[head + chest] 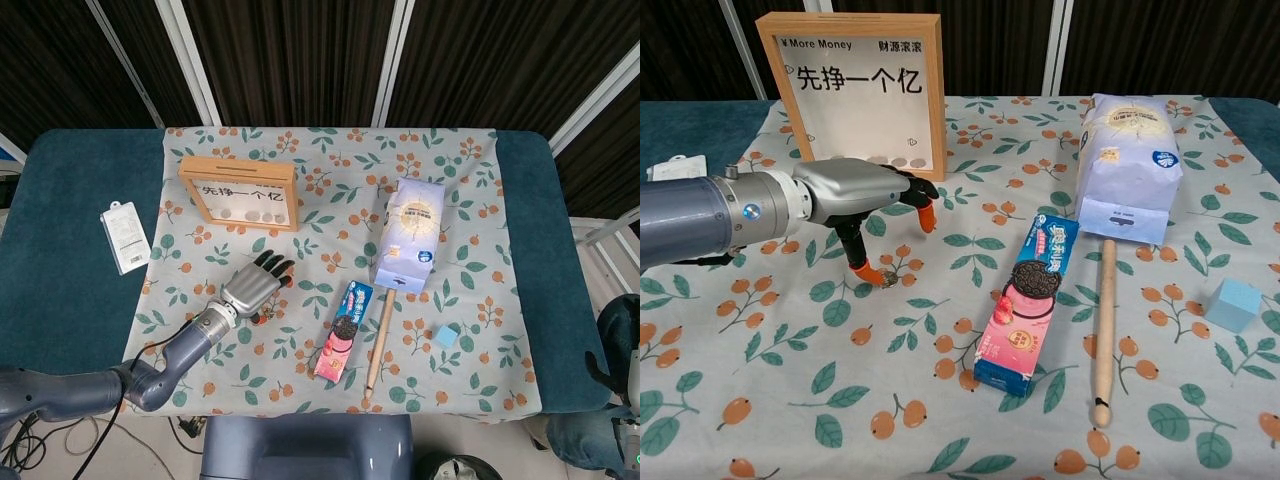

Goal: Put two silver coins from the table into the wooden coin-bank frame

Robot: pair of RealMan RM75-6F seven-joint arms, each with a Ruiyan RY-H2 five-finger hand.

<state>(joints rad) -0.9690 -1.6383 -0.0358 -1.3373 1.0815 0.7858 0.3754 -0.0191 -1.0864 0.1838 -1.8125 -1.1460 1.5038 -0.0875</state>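
While the metal left hand (855,195) reaches over the counter with fingers spread, holding nothing, its orange thumb tip touches a small silver coin (887,282) on the floral cloth. Just beyond the fingers stands the upright wooden coin-bank frame (862,92), several grey coins already lying at its bottom; how many are still owed, I cannot tell.
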